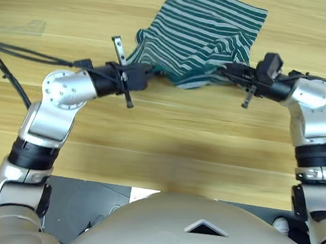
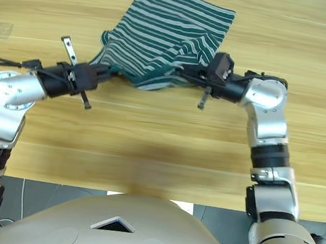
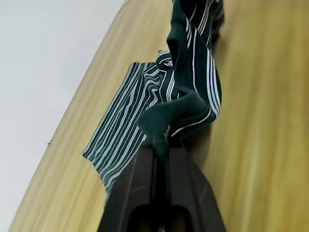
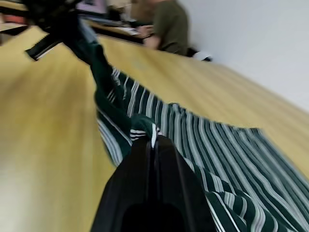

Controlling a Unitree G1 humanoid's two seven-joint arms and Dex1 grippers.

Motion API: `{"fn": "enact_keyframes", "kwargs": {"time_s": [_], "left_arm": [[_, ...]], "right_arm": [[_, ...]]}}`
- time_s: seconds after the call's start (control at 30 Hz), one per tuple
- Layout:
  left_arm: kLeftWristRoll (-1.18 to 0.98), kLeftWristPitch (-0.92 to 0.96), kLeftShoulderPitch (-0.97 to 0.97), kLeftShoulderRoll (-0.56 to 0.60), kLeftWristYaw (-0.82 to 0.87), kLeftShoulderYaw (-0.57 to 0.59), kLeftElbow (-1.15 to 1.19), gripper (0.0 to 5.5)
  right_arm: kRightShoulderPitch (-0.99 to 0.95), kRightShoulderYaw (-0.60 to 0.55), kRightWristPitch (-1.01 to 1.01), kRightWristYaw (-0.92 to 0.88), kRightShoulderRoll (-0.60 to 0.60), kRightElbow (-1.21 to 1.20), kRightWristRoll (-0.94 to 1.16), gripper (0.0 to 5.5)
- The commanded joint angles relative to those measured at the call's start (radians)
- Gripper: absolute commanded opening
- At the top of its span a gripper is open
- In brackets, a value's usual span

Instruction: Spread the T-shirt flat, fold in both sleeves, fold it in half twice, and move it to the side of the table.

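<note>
A dark green T-shirt with white stripes lies bunched at the far middle of the wooden table, its far part spread toward the back edge. My left gripper is shut on the shirt's near left edge; in the left wrist view its black fingers pinch a fold of the green cloth. My right gripper is shut on the near right edge, where the right wrist view has its fingertips clamped on striped fabric. The cloth between the two grippers sags in folds.
Black cables run from the left arm across the table's left side. Bare wood stretches in front of the shirt to the near table edge. Dark floor lies below that edge.
</note>
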Motion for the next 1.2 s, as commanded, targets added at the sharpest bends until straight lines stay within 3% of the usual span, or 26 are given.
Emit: {"fn": "enact_keyframes", "kwargs": {"time_s": [0.03, 0.13, 0.23, 0.27, 0.47, 0.77, 0.83, 0.93, 1.03, 1.2], "left_arm": [[0.006, 0.026, 0.078, 0.082, -0.042, 0.069, -0.109, 0.0], [0.048, 0.01, 0.183, 0.125, -0.071, 0.051, -0.199, 0.0], [0.152, -0.046, 0.319, 0.156, -0.087, -0.033, -0.258, 0.0], [0.18, -0.06, 0.351, 0.156, -0.089, -0.062, -0.265, 0.33], [0.216, -0.08, 0.446, 0.157, -0.123, -0.138, -0.31, 1.29], [0.005, -0.013, 0.548, 0.226, -0.227, -0.031, -0.416, 2.64], [-0.18, 0.021, 0.554, 0.201, -0.229, 0.072, -0.439, 2.87], [-0.451, 0.098, 0.426, 0.06, -0.082, 0.262, -0.376, 3.04], [-0.352, 0.1, 0.369, -0.019, 0.063, 0.308, -0.257, 3.04], [0.038, -0.087, 0.328, -0.016, 0.203, 0.198, 0.018, 3.04]], "right_arm": [[0.071, -0.049, 0.126, 0.16, -0.118, -0.138, 0.123, 0.01], [0.197, -0.026, 0.136, 0.234, -0.193, -0.265, 0.109, 0.01], [0.332, 0.053, 0.047, 0.185, -0.221, -0.373, -0.071, 0.01], [0.357, 0.075, 0.029, 0.172, -0.22, -0.381, -0.112, 0.0], [0.397, 0.099, 0.067, 0.225, -0.246, -0.366, -0.099, 1.13], [0.393, 0.031, 0.135, 0.34, -0.317, -0.315, 0.011, 2.68], [0.364, -0.032, 0.192, 0.306, -0.255, -0.327, 0.133, 2.87], [0.298, -0.115, 0.252, 0.088, -0.07, -0.339, 0.264, 2.87], [0.287, -0.104, 0.186, -0.051, 0.022, -0.312, 0.163, 2.87], [0.215, -0.043, -0.036, -0.238, 0.06, -0.153, -0.173, 2.87]]}}
